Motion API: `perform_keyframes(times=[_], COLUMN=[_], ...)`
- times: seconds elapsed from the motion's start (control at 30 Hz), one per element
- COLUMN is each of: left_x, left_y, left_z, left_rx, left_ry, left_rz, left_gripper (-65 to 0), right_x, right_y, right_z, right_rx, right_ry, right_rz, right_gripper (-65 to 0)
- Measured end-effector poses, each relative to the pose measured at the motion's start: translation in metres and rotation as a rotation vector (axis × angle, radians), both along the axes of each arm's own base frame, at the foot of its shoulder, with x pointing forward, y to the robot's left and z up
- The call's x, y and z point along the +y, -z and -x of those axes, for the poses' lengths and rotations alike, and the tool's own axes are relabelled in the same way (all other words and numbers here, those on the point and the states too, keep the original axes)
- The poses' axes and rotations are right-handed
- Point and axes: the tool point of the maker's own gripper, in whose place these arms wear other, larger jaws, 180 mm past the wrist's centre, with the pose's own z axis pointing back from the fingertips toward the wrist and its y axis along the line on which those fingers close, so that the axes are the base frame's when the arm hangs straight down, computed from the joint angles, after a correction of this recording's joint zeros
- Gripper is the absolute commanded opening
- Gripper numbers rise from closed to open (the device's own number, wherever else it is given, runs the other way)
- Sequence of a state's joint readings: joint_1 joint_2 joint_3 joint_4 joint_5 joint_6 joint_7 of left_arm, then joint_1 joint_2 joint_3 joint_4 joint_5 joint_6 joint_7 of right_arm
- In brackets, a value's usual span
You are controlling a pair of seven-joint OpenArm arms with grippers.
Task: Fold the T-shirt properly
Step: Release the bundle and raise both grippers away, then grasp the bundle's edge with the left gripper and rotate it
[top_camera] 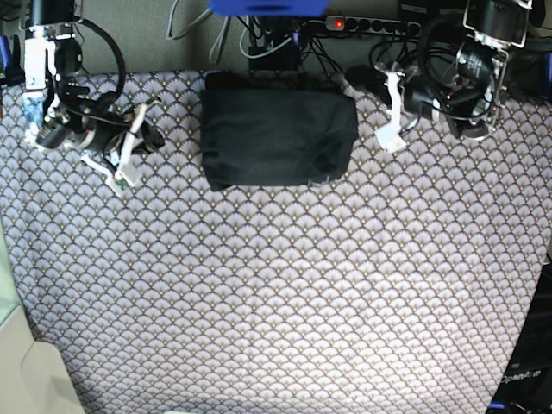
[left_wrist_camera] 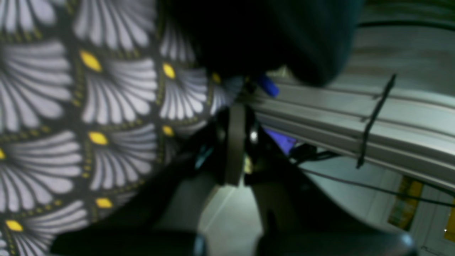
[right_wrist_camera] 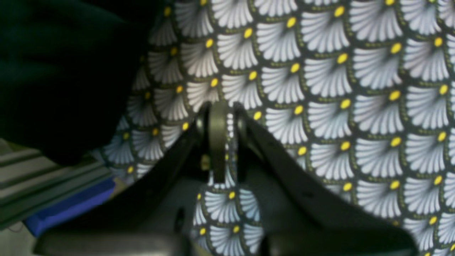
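My left wrist picture is blurred, but I can see the left gripper with its fingers pressed together on nothing, hanging over the far table edge where an aluminium rail and loose black cables run past. The right gripper is sharper: its fingers are nearly together with only a sliver of patterned tablecloth showing between them, and no cloth is pinched there.

The T-shirt lies folded into a compact dark rectangle at the far middle of the table, between the two arms and touching neither. In both wrist views it is only a black mass cut off by the frame edge (top centre for the left, upper left for the right), so I cannot read its folds from there. From the base view its surface is too dark to make out creases or layers.

The right gripper hangs beside the shirt's one end, the left gripper off the other end. A power strip and tangled cables sit behind the shirt.
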State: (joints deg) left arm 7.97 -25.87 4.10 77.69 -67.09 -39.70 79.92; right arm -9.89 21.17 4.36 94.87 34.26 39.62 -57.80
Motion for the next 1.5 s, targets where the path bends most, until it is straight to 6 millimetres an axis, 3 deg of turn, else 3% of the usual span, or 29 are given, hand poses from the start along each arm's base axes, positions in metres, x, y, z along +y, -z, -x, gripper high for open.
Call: perform_keyframes(times=[0.33, 0.57, 0.7, 0.83, 1.27, 1.5], left_x=[-0.009, -0.06, -0.064, -0.082, -0.08, -0.081], left_y=[0.005, -0.007, 0.002, 0.001, -0.006, -0.013], left_z=[0.012, -0.014, -0.028, -0.058, -0.083, -0.1], left_rx=[0.025, -0.034, -0.028, -0.056, -0.099, 0.083], left_ry=[0.053, 0.06, 0.105, 0.038, 0.054, -0.166], left_rz=[-0.007, 0.099, 0.043, 0.087, 0.062, 0.032], left_gripper=[-65.0, -65.0, -65.0, -65.0, -65.0, -65.0], right_x=[0.007, 0.008, 0.014, 0.016, 0.015, 0.015], right_y=[-0.001, 0.0, 0.004, 0.007, 0.008, 0.007], right_z=[-0.002, -0.001, 0.005, 0.011, 0.012, 0.01], right_rx=[-0.004, -0.003, 0.017, 0.027, 0.03, 0.027], right_ry=[0.003, 0.005, 0.004, 0.006, 0.006, 0.006], right_rz=[-0.019, -0.023, -0.03, -0.042, -0.037, -0.037], right_gripper=[-62.5, -62.5, -62.5, -62.5, -62.5, -62.5])
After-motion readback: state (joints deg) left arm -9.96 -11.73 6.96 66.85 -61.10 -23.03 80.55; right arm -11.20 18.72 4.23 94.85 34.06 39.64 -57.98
